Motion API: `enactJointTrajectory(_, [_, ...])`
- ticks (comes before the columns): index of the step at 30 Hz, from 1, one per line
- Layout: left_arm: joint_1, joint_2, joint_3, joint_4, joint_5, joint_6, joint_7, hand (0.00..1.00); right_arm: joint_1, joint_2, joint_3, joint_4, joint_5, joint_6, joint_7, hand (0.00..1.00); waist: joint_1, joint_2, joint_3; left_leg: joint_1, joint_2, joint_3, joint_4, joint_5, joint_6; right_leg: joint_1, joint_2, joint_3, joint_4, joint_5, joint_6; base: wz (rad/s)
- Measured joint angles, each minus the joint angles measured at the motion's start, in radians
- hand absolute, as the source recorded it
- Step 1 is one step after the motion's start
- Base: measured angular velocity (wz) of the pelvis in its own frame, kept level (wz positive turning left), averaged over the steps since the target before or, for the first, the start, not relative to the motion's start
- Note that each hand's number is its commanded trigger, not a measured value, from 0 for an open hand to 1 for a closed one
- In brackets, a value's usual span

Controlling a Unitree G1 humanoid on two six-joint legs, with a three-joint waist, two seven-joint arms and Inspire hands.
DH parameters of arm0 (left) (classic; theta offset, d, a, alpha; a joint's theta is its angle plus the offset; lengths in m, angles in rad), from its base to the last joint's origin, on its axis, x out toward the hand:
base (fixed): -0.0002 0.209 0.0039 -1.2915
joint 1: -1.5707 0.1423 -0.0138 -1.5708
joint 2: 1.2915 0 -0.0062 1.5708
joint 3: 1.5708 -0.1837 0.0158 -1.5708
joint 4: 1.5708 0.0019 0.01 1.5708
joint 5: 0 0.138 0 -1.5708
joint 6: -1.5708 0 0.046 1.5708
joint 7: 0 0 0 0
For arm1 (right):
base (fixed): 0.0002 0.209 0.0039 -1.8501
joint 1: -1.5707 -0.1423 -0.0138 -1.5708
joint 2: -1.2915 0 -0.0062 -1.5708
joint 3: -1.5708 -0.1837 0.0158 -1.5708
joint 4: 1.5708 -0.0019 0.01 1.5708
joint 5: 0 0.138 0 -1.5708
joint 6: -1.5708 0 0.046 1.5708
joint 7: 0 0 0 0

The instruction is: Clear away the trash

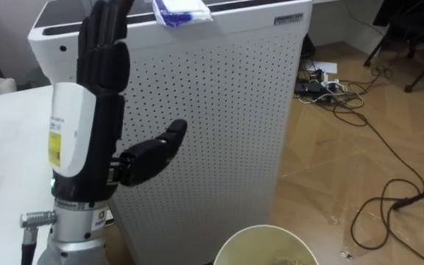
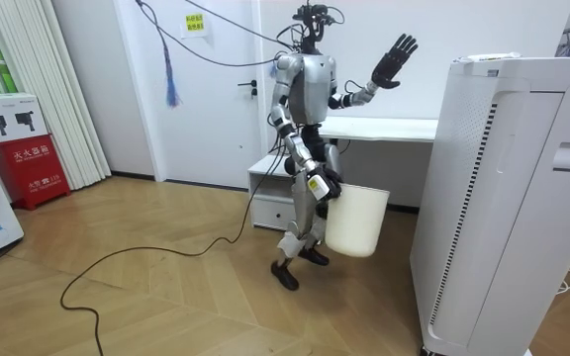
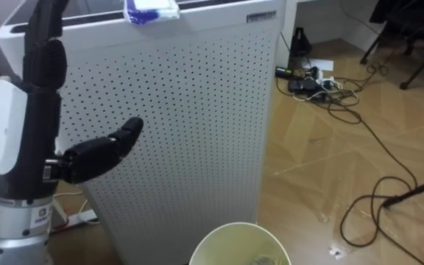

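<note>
Blue-and-white wrapper (image 1: 182, 11) lies atop a white perforated cabinet (image 1: 219, 110), just above and right of the raised left hand (image 1: 98, 96), whose fingers (image 1: 107, 29) are straight and empty; a clumsy reach might shove it backward, beyond the waiting bin (image 1: 263, 228) below.

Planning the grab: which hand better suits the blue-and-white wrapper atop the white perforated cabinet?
Left: the open left hand is raised near the blue-and-white wrapper; the right hand is down at the white bin.
</note>
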Motion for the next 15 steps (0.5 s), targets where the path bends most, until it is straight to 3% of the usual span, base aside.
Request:
enactJointTrajectory(3, [-0.014, 0.0, 0.002, -0.008, 0.0, 0.0, -0.001, 0.0, 0.002, -0.002, 0.0, 0.003, -0.011, 0.0, 0.002, 1.0, -0.003, -0.001, -0.0005, 0.008, 0.004, -0.021, -0.027, 0.002, -0.007, 0.06, 0.023, 0.0, -0.102, 0.019, 0.022, 0.09])
enactJointTrajectory(15, [-0.014, 0.0, 0.034, -0.06, 0.05, 0.042, -0.025, 0.0, 0.002, -0.012, -0.001, -0.046, -0.052, 0.001, 0.07, 1.0, 0.01, -0.01, -0.0082, 0.079, 0.014, -0.023, -0.091, 0.017, -0.032, 0.147, 0.045, -0.021, -0.224, 0.038, 0.007, 0.0])
